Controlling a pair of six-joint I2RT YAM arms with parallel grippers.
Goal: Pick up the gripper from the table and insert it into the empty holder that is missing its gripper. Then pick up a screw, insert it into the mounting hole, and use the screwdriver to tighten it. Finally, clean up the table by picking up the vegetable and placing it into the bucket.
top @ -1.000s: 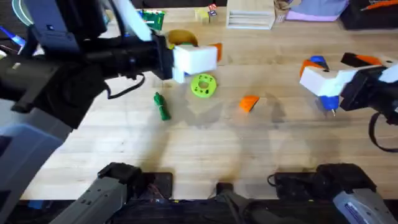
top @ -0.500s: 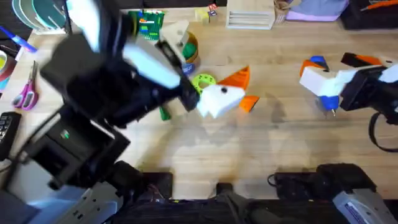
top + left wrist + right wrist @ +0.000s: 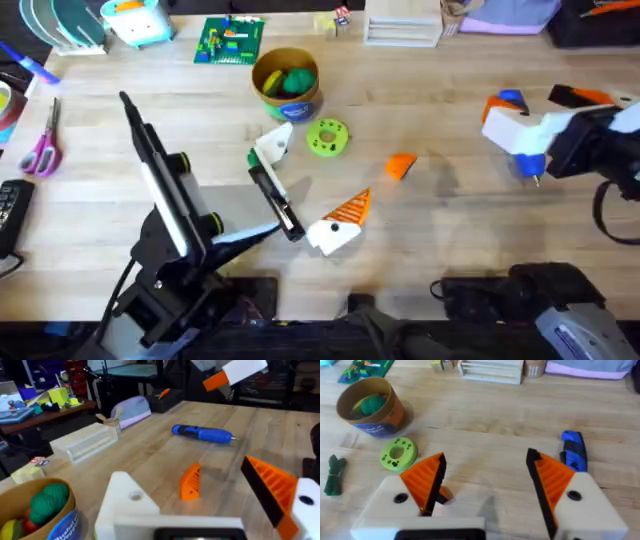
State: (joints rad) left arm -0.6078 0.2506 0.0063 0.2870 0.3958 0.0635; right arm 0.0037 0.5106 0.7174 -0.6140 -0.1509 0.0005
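Orange and ribbed, the gripper (image 3: 401, 165) lies loose mid-worktop, just right of and beyond the left end effector (image 3: 305, 195), whose fingers stand wide, one a bare white holder (image 3: 271, 144). Its long axis runs near-to-far. The right end effector (image 3: 487, 490), spread wide and empty, sits farther right, over the screwdriver (image 3: 202, 433). The bucket (image 3: 285, 82) label begins "Bushel".

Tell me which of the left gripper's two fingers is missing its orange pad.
The bare white finger, nearer the bucket; the other finger carries its orange ribbed pad.

Orange ribbed gripper (image 3: 401, 165) loose on table; bucket (image 3: 285, 82) upright
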